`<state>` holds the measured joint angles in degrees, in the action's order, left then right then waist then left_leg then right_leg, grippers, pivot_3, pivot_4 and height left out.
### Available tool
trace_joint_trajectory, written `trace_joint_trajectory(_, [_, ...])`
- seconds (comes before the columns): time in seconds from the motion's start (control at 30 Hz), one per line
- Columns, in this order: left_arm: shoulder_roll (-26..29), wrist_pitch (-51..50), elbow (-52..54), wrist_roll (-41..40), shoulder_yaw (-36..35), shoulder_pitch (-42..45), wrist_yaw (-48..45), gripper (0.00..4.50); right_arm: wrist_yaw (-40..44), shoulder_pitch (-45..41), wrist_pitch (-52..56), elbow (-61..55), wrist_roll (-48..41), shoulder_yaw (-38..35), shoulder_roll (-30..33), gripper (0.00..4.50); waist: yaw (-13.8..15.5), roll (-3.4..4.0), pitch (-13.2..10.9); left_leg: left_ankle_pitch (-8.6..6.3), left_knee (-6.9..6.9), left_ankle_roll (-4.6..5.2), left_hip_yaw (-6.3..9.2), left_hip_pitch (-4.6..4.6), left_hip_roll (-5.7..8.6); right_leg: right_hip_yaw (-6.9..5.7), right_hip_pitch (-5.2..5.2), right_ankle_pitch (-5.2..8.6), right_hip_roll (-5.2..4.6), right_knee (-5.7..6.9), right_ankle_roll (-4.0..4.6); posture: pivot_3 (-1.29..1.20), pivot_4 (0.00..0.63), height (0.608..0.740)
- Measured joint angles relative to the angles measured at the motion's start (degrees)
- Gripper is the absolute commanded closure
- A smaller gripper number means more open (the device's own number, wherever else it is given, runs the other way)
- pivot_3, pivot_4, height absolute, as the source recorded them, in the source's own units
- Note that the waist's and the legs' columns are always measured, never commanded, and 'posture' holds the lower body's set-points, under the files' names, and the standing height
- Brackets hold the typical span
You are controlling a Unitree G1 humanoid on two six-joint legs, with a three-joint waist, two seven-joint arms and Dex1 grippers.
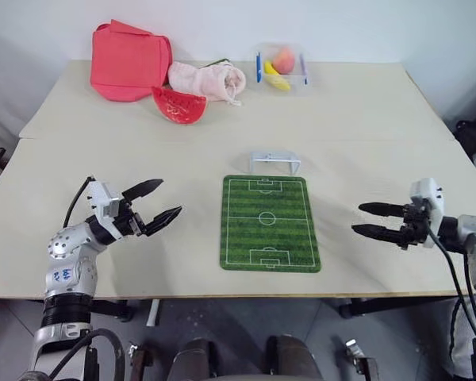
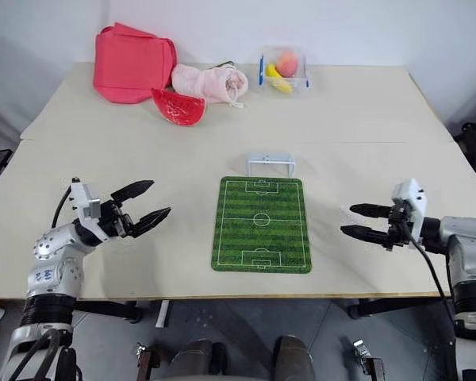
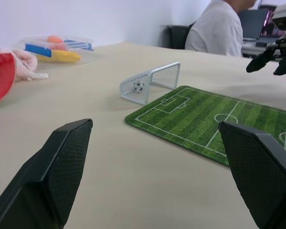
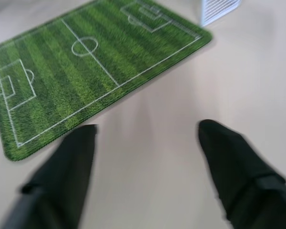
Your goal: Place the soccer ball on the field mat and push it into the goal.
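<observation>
Left gripper (image 1: 172,200) hangs over the bare desk (image 1: 357,119) on the left side, jaws spread apart, nothing between them. Its fingertips point toward the field mat (image 1: 268,223), which lies well apart from them, off to the jaws' front.

Far beyond the left jaws, at the back of the desk: a red bag (image 1: 127,60), a red watermelon-slice shape (image 1: 178,105) just in front of it, and a pink cloth pouch (image 1: 208,80) beside that.

Field mat flat on the desk, midway between the two sets of jaws, touched by neither. Green stripes, white pitch lines.

The goal (image 1: 275,161) stands upright on the desk just past the mat's far short edge, its open mouth facing the mat. In the left wrist view the soccer ball (image 3: 137,87) sits inside the goal, behind the netting, resting on the desk; it is well clear of both jaws.

Farther back, a clear box (image 1: 282,67) holding yellow and orange-pink fruit pieces.

Right gripper (image 1: 362,220) hangs over bare desk on the right side, jaws apart and empty, fingertips pointing toward the mat's right long edge, with a clear strip of desk between. In the right wrist view the mat lies ahead of the jaws and the goal's corner is just beyond it.

A person in a white shirt (image 3: 219,31) sits beyond the desk, seen in the left wrist view.
</observation>
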<state>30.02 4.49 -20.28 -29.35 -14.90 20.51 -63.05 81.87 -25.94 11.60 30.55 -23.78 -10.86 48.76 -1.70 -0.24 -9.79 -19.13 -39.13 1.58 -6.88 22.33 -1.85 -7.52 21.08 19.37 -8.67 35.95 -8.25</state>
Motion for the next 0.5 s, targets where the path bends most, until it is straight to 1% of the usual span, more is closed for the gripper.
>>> trace_joint_trajectory(0.13, [1.5, -2.0, 0.5, -0.3, -1.1, -1.8, -0.2, 0.0, 1.2, -0.9, -2.4, 3.5, -1.5, -2.7, -1.4, 0.02, 0.1, 0.0, 0.0, 0.0, -0.01, 0.0, 0.02, -0.01, 0.01, 0.01, -0.05, 0.0, -0.02, -0.02, 0.0, 0.0, 0.15, 0.74])
trace_joint_trajectory(0.27, [1.6, -4.2, 1.9, -0.7, -1.9, -2.0, 0.4, 0.0, -1.7, -2.3, -8.4, 4.8, -1.2, -3.5, -3.5, 0.02, 0.4, 0.0, 0.0, 0.0, -0.02, 0.0, 0.13, 0.0, -0.08, -0.01, -0.06, 0.0, -0.04, 0.0, 0.0, 0.0, 0.15, 0.74])
trace_joint_trajectory(0.5, [2.5, -10.2, 7.1, -2.8, -3.1, -5.0, 2.0, 0.0, -5.6, 5.4, -10.3, -1.4, -0.6, -3.8, -3.8, 0.02, 1.0, 0.0, 0.0, 0.0, 0.01, 0.0, 0.1, 0.01, -0.04, 0.0, -0.06, 0.0, -0.05, -0.02, 0.0, 0.0, 0.15, 0.74])
